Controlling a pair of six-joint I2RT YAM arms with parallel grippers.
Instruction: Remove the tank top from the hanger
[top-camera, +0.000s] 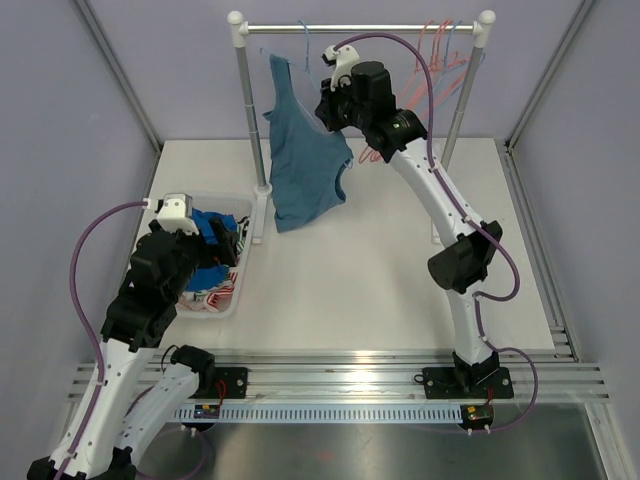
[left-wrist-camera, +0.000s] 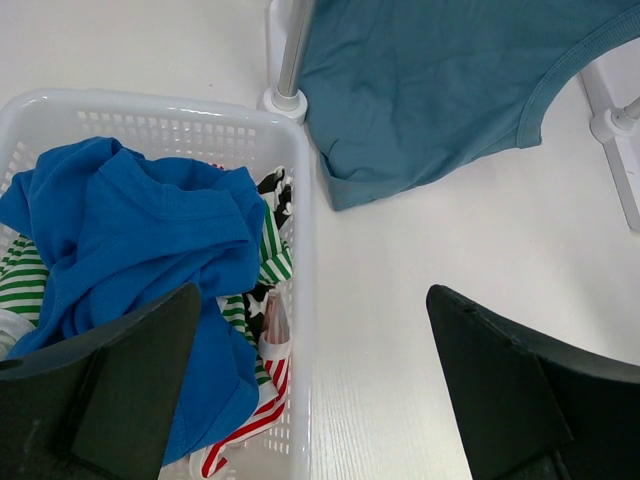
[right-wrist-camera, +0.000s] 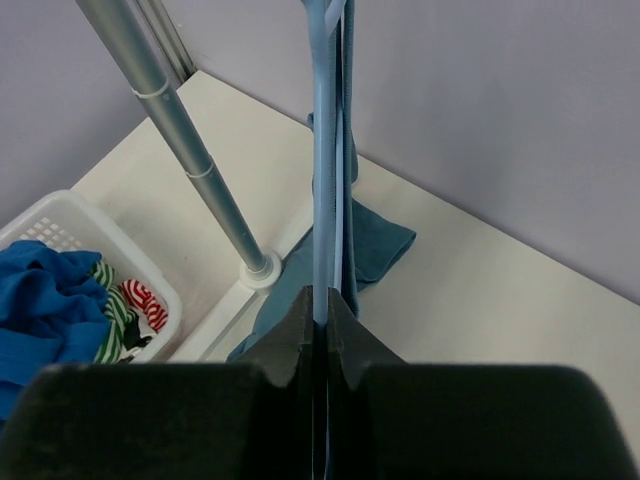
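Observation:
A teal tank top (top-camera: 305, 160) hangs from a light blue hanger (top-camera: 300, 45) at the left end of the rack bar (top-camera: 360, 27), with its hem resting on the table. My right gripper (top-camera: 330, 105) is at the garment's upper right edge. In the right wrist view the gripper (right-wrist-camera: 322, 300) is shut on the hanger's thin blue bar (right-wrist-camera: 322, 150), and the tank top (right-wrist-camera: 375, 235) hangs just behind it. My left gripper (left-wrist-camera: 310, 300) is open and empty over the right rim of the basket (left-wrist-camera: 300, 250). The tank top's hem (left-wrist-camera: 430, 90) lies ahead of it.
The white basket (top-camera: 235, 300) at the left holds a blue shirt (left-wrist-camera: 140, 230) and striped clothes. The rack's left pole (top-camera: 250, 130) stands beside the basket on a white foot (left-wrist-camera: 285, 100). Several red hangers (top-camera: 440, 60) hang at the bar's right end.

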